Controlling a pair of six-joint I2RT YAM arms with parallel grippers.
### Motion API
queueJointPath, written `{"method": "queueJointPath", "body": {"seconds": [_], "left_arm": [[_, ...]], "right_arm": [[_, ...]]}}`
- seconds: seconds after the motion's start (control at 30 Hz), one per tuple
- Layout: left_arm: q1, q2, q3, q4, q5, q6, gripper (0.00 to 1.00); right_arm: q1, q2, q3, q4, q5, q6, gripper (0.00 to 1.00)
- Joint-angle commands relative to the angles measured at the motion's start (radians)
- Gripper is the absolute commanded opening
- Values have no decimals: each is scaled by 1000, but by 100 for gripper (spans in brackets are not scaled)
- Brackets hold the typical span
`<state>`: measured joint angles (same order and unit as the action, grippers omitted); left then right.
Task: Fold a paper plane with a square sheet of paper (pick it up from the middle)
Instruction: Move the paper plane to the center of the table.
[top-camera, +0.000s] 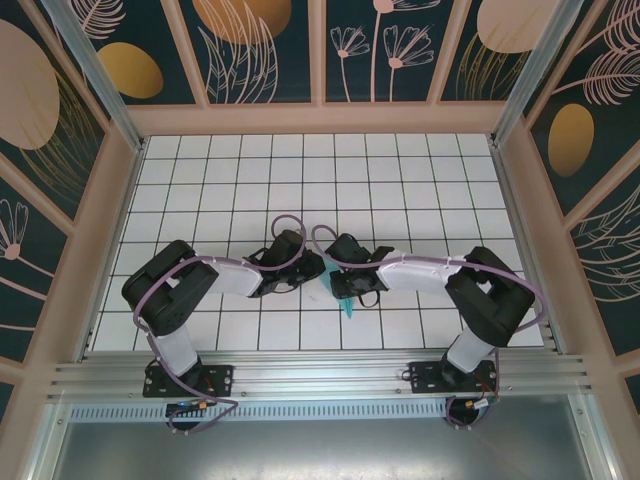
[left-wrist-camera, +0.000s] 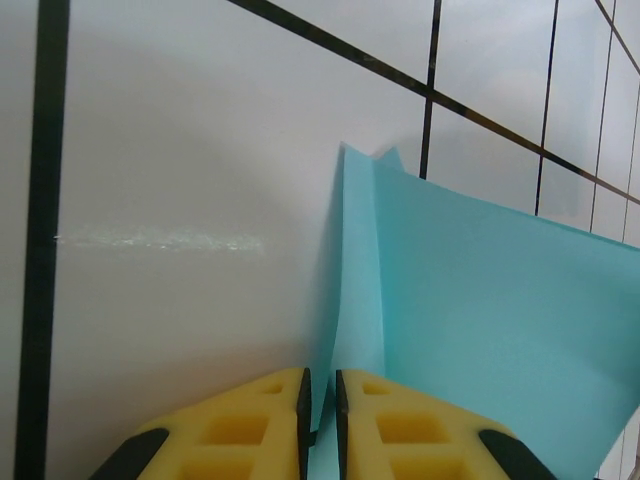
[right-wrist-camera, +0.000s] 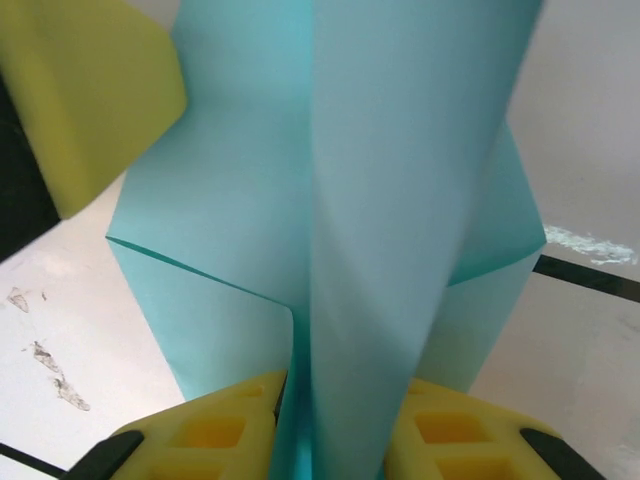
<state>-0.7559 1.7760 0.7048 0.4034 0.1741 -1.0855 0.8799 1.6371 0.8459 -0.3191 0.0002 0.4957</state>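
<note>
Left pincer (left-wrist-camera: 320, 378) pinches the creased blue paper (left-wrist-camera: 480, 320), right pincer is part open around it; overhead, it is mostly hidden beneath them.

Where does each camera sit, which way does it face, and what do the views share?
Top external: above, behind the bases, looking down at table; showing left end effector, right end effector.
Left wrist: looks along its yellow fingers pinching blue paper.
Right wrist: looks along its fingers, paper between them.
Shared: the blue paper.

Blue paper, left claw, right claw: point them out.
blue paper (left-wrist-camera: 480, 330), left wrist view, flat face right of crease.
left claw (left-wrist-camera: 320, 380), left wrist view, between the yellow fingertips.
right claw (right-wrist-camera: 335, 390), right wrist view, between the yellow fingertips.
</note>
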Motion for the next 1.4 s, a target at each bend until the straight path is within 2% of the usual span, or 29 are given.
{"method": "queueJointPath", "body": {"seconds": [0.0, 0.13, 0.23, 0.37, 0.5, 0.63, 0.83, 1.1, 1.3, 1.37], "left_arm": [[-3, 14, 9, -17, 0, 14, 19], [-4, 11, 5, -13, -2, 10, 19], [-3, 2, 4, -15, -10, 8, 19], [-3, -23, 4, -27, -27, 15, 21], [-3, -56, 5, -50, -57, 24, 22], [-3, -103, 4, -72, -90, 30, 22], [-3, -126, -12, -75, -103, 24, 22], [-3, -199, -39, -102, -192, 10, 22], [-2, -268, -67, -133, -256, 10, 23], [-2, -281, -74, -141, -264, 9, 23]], "right_arm": [[17, 32, -14, 9, -5, 12, 20], [31, 65, 1, -5, 8, 17, 21], [40, 91, 14, -31, 32, 29, 17], [41, 74, 42, -73, 60, 32, 16], [39, 37, 76, -115, 80, 31, 24], [41, 19, 104, -142, 73, 38, 25], [54, 38, 144, -214, 115, 51, 22], [83, 98, 210, -282, 198, 76, 5], [74, 124, 297, -309, 265, 62, 4], [49, 126, 316, -282, 251, 50, 5]]}}
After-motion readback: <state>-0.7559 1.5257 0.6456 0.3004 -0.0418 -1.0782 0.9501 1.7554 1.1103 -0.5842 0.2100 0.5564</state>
